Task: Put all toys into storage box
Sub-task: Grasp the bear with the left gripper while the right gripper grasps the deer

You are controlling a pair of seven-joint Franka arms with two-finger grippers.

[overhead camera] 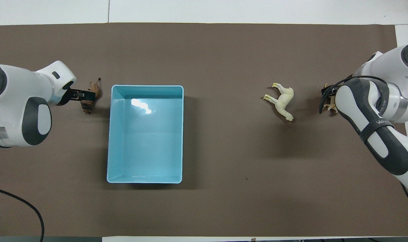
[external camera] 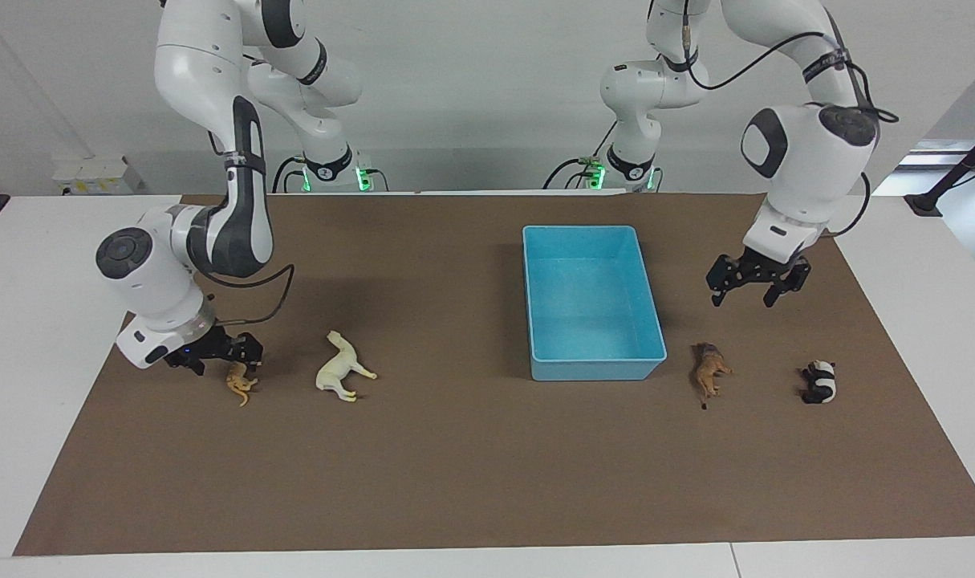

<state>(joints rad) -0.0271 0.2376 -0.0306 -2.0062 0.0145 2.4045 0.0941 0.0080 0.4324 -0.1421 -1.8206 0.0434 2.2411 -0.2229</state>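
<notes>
**Four toys on the mat, blue box empty**

Taking the facing view from its left edge across: the right gripper (external camera: 224, 358) is down low at the right arm's end of the table, its black fingers right at the orange tiger (external camera: 241, 384). The tiger lies on the brown mat (external camera: 455, 466), and the fingers reach its upper part; they are open, not closed on it. From above, the arm's body hides most of that gripper (overhead camera: 328, 91) and tiger (overhead camera: 331, 107).

Next comes the cream horse (external camera: 341, 368), lying on its side on the mat, near the tiger but apart from it (overhead camera: 281, 101).

Toward the left arm's end sits the light blue storage box (external camera: 535, 305), with no toy inside it (overhead camera: 111, 134).

Beside the box lies the brown dark-maned animal (external camera: 709, 369), on its side on the mat and close to the box's wall (overhead camera: 91, 95).

The left gripper (external camera: 758, 282) hangs in the air with its fingers spread and nothing between them; in the overhead view (overhead camera: 84, 95) it covers part of the brown animal.

Last, the panda (external camera: 818, 382) lies on the mat nearest the left arm's end, apart from the brown animal.
</notes>
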